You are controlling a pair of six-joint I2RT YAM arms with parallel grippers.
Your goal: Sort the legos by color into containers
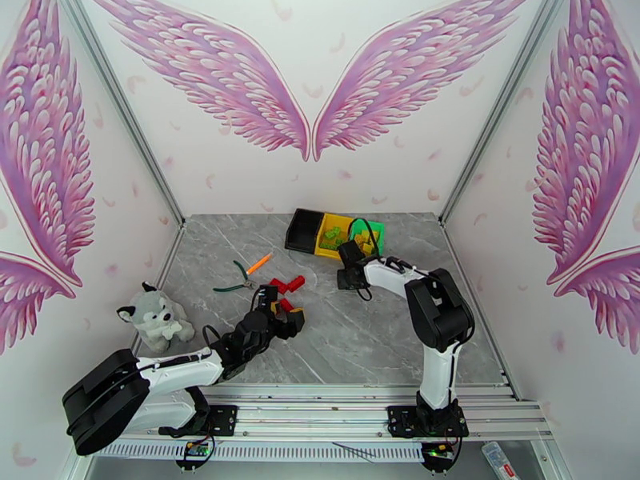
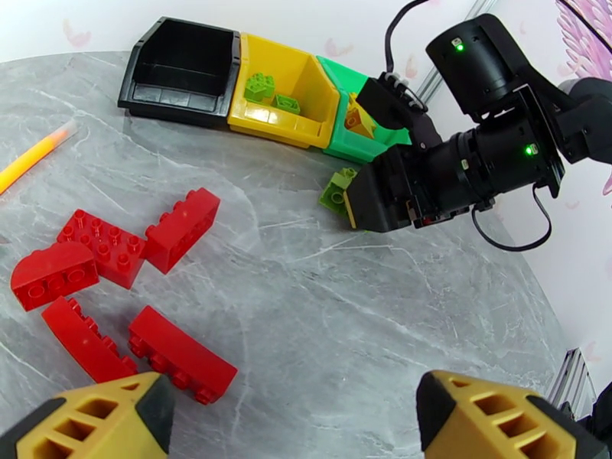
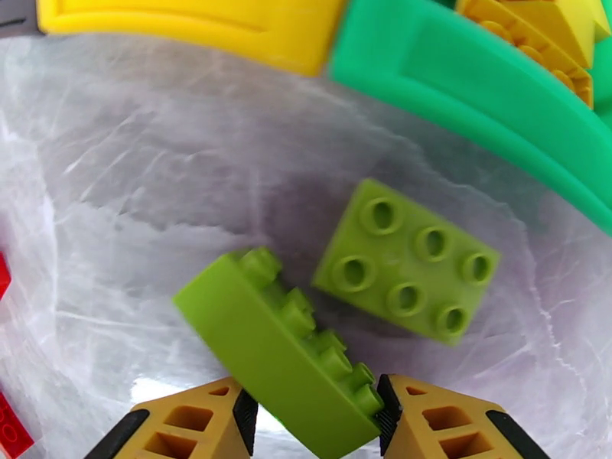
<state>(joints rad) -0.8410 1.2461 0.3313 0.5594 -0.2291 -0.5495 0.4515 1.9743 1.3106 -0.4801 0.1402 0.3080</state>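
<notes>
1. Clamping one end of a tilted green brick [image 3: 268,338], the right gripper [image 3: 315,413] has its jaws grasping it. One pad bears on the studded top and the other on the underside.
2. That hold looks off-centre, with most of the brick sticking out past the pads. It may pivot when lifted, so a grip nearer the middle would be steadier.
3. The brick should handle as hard, stiff, very light plastic. Its glossy flat sides are probably slippery, while the studs give a pad something to catch on. It is unlikely to be fragile, so firm pressure should be safe.
4. Just beside it, a second green brick [image 3: 405,262] lies flat and studs up on the surface [image 2: 344,323], apart from the first.
5. Beyond both stands the green bin [image 3: 459,93], which holds yellow pieces. The yellow bin [image 2: 268,124] next to it holds green ones, and the black bin [image 2: 172,101] ends the row.
6. Well apart, the left gripper [image 2: 294,407] hangs with its jaws released wide and nothing between them. A cluster of red bricks [image 2: 180,227] lies on the surface just ahead of it.
</notes>
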